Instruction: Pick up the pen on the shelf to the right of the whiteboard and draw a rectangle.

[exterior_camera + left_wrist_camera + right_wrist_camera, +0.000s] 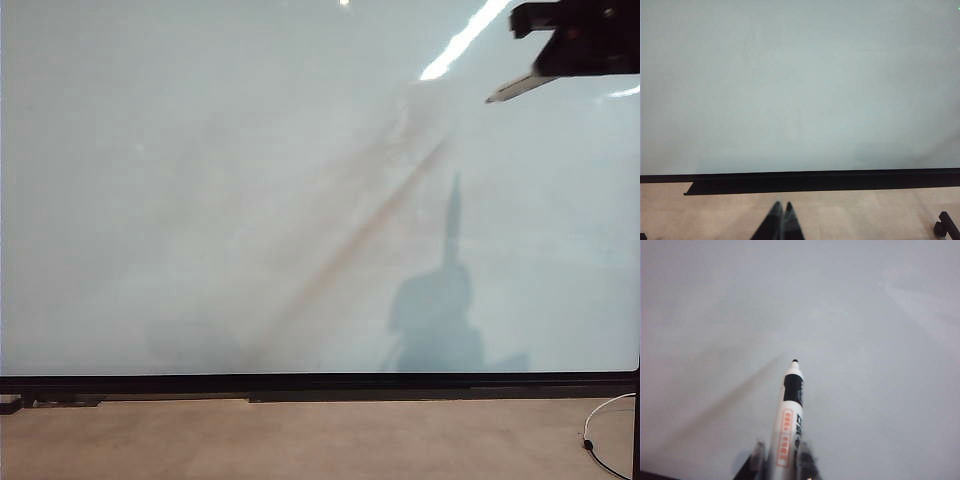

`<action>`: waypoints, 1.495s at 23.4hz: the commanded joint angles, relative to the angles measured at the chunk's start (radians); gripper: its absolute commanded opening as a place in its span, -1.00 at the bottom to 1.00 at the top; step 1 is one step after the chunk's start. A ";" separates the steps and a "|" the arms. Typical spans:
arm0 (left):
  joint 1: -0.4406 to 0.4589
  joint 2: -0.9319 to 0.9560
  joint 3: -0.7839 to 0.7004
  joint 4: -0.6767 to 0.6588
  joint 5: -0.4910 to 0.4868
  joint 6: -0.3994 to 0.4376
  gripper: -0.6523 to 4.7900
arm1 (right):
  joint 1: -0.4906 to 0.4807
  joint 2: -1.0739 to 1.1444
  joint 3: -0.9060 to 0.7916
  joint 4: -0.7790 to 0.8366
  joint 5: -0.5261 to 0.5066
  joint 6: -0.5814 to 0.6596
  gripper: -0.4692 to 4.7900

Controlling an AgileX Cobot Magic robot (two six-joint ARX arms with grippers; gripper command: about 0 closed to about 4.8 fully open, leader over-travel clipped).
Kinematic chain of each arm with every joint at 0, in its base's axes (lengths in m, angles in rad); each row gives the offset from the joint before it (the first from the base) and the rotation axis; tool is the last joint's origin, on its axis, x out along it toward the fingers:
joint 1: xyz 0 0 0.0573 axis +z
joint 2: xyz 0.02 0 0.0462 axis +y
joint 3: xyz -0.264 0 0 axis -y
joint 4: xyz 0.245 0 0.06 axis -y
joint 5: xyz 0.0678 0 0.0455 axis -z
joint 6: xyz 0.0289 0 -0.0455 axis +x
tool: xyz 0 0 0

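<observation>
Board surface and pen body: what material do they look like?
whiteboard: looks like glossy coated panel or glass, judging by the glare streaks and soft shadows; thin black frame below. pen: smooth white plastic-looking barrel with printed label and dark tip, held in the right end effector.

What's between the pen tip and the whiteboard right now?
Nothing: in the right wrist view the pen, clamped in the right gripper, points at bare whiteboard.

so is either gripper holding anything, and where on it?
Right gripper holds the pen by its rear barrel, tip pointing toward the whiteboard. Left gripper is shut on nothing.
</observation>
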 commanded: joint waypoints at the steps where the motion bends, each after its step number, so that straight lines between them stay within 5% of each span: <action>1: 0.000 0.000 0.002 0.009 0.003 0.001 -0.78 | 0.074 0.079 0.004 0.111 0.024 -0.002 -0.84; 9: 0.000 0.000 0.002 0.010 0.003 0.001 -0.78 | 0.198 0.292 0.013 0.263 0.048 -0.007 -0.84; 22: 0.000 0.000 0.002 0.010 0.003 0.001 -0.78 | 0.230 0.315 0.248 -0.271 0.017 -0.241 -0.84; 35: 0.000 0.000 0.002 0.010 0.003 0.001 -0.78 | 0.241 0.429 0.380 -0.444 0.002 -0.404 -0.84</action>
